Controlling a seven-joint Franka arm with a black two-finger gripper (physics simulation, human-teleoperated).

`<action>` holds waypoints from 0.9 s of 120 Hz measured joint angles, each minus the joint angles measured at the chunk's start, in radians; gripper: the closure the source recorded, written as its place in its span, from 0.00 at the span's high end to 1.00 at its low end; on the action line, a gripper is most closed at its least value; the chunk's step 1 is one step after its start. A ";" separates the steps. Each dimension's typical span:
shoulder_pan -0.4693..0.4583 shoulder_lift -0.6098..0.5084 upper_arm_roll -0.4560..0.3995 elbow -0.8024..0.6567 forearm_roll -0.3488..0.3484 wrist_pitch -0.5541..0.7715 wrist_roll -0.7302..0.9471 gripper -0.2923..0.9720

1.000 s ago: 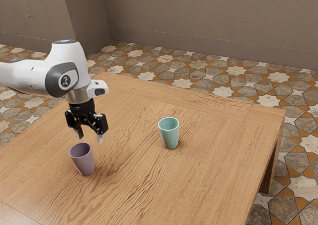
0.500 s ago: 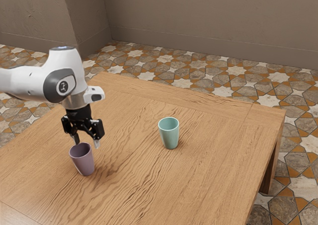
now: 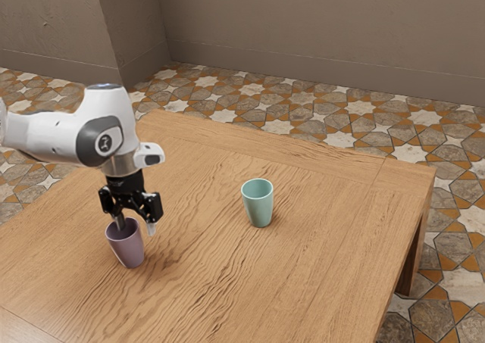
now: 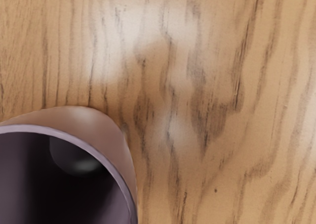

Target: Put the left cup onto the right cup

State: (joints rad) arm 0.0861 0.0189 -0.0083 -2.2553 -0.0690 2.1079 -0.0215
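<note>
The mauve plastic cup (image 3: 126, 246) stands upright on the wooden worktop (image 3: 265, 282), at the exterior view's left. The black two-finger end effector (image 3: 135, 223) is down at its rim with its fingers spread apart, one dipping inside the mouth, the other outside the wall, gripping nothing. Farther back toward the right, well apart, the teal plastic cup (image 3: 258, 202) stands upright.

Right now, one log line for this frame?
phase: pre-grasp | gripper: open, astride purple cup rim | teal cup: upright, apart | stacked: no
</note>
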 joint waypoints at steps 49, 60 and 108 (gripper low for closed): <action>0.000 0.028 0.007 0.004 -0.012 0.015 0.000 0.46; 0.001 0.028 0.008 0.005 -0.012 0.016 0.000 0.40; 0.004 0.028 0.010 0.001 -0.022 0.017 0.000 0.23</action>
State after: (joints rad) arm 0.0903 0.0468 0.0015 -2.2545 -0.0907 2.1248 -0.0218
